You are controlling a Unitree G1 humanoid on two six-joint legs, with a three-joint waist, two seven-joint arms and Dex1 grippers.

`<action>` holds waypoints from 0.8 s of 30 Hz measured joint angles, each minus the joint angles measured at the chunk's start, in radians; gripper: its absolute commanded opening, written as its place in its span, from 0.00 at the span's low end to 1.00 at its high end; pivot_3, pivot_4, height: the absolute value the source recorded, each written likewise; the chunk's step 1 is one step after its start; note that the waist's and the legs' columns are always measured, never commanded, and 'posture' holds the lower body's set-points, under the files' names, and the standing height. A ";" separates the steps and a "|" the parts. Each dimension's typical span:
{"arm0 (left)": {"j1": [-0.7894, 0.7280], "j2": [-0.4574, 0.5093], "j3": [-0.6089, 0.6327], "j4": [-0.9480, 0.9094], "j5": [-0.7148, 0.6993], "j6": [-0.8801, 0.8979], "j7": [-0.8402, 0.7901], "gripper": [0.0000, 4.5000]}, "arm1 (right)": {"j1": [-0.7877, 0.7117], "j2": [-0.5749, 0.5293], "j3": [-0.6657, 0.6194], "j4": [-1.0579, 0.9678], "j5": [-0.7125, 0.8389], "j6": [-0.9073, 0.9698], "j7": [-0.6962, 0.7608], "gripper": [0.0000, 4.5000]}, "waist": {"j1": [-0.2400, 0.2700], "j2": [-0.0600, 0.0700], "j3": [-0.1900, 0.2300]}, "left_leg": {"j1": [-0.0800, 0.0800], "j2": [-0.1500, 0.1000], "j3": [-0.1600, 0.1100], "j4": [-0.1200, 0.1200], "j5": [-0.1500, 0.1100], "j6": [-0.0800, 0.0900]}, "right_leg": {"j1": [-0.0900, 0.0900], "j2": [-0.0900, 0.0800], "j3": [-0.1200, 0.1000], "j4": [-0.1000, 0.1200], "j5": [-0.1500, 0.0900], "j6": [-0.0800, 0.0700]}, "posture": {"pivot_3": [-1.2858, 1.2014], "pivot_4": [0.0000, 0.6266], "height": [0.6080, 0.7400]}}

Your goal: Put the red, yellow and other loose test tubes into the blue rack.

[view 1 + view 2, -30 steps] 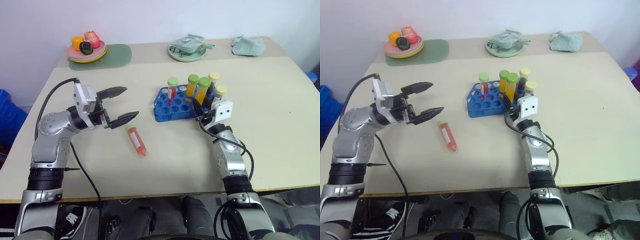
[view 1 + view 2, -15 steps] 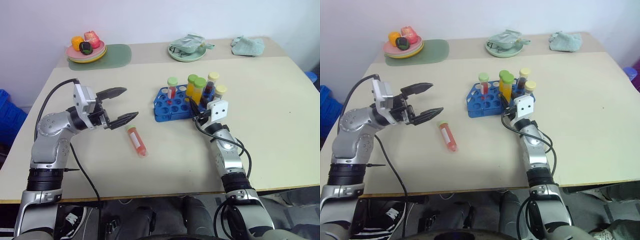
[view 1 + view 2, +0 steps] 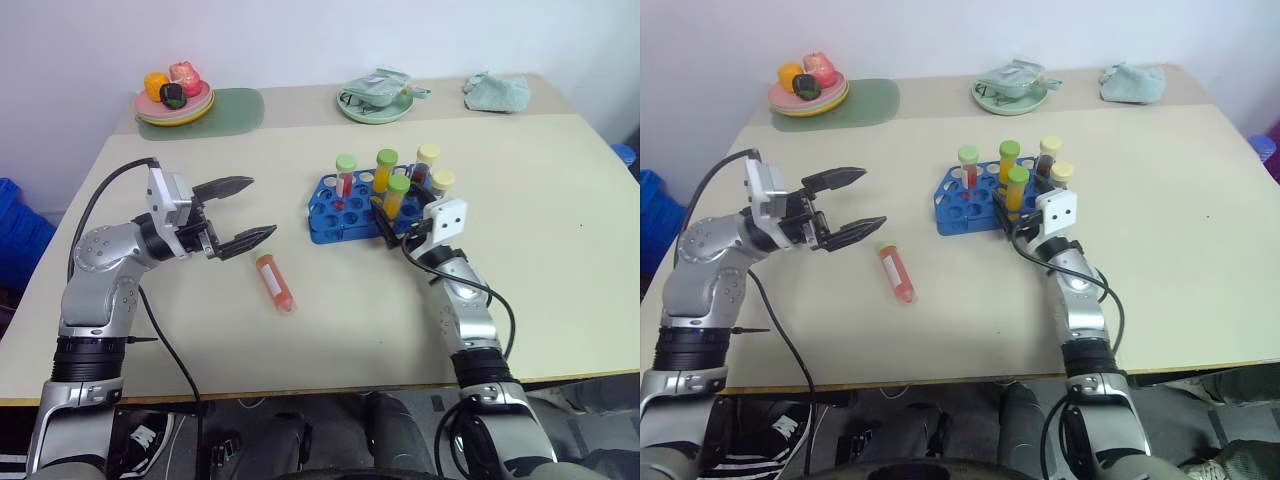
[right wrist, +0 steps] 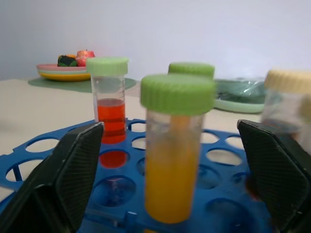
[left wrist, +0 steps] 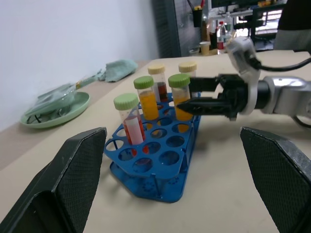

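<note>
Rack [image 3: 340, 218] mid-bench [image 3: 560, 200] holds five tubes upright; orange tube [image 3: 395, 194] just seated, right claw [image 3: 392, 225] open around it. One red tube [image 3: 272, 281] left lying loose near open, empty left claw [image 3: 252, 211].

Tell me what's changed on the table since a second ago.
The right gripper has opened and let go of the green-capped yellow tube, which it had been holding at the blue rack; the tube now stands in a front hole and the fingers sit on either side of it. The left gripper stays open in place, and the loose red tube still lies on the table.
</note>
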 measured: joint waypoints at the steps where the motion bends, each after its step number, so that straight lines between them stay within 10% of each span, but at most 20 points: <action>1: 0.013 0.007 0.001 -0.014 -0.001 0.004 0.000 1.00 | 0.022 -0.024 -0.007 -0.037 0.007 0.020 0.010 1.00 | 0.000 0.000 0.000 | 0.000 0.000 0.000 0.000 0.000 0.000 | 0.000 0.000 0.000 0.000 0.000 0.000 | 0.52 0.24 1.00; 14: 0.159 0.135 0.011 -0.235 0.068 0.239 0.196 1.00 | 0.310 -0.426 -0.159 -0.532 0.401 0.403 0.351 1.00 | 0.017 0.001 0.001 | 0.001 0.000 0.002 0.000 0.000 0.001 | 0.001 0.000 0.003 -0.002 0.000 0.000 | 0.52 0.24 1.00; 24: 0.072 0.160 0.016 -0.562 0.053 0.978 0.605 1.00 | 0.118 -0.602 -0.142 -0.584 0.590 0.620 0.584 1.00 | 0.040 -0.004 0.003 | 0.002 0.000 0.003 0.001 -0.001 0.002 | 0.003 0.000 0.003 -0.002 0.000 0.000 | 0.52 0.24 1.00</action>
